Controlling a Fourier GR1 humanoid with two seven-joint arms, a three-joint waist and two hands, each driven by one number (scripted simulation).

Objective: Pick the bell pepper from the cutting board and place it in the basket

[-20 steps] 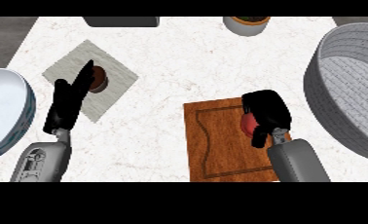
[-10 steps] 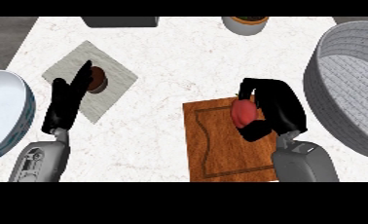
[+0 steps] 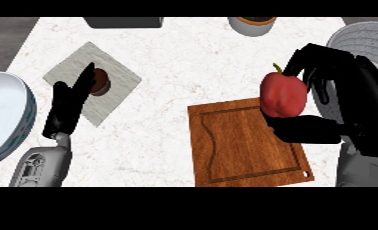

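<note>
At your 9 o'clock edge: one white bowl (image 3: 9,116) with a bluish outside, partly cut off. Next, at 8 o'clock, the left hand (image 3: 68,105), released, fingers straight and pointing toward 12 o'clock, lying over the edge of a grey square mat (image 3: 118,86). On that mat, at 10 o'clock, is one small brown round item (image 3: 101,82), partly hidden by the fingertips. At 11 o'clock, on the far edge, is one dark grey box (image 3: 124,22). At 1 o'clock you have a white plant pot with brown contents. At 5 o'clock is one wooden cutting board (image 3: 240,149) with a groove round its border. At 3 o'clock is the red bell pepper (image 3: 283,95), green stem up, showing over the board's 1 o'clock corner. The right hand (image 3: 314,130) grasps the pepper, fingers curled over its far side, thumb beneath. At 2 o'clock is the grey basket (image 3: 356,35), near the pepper; the pepper is outside it.
</note>
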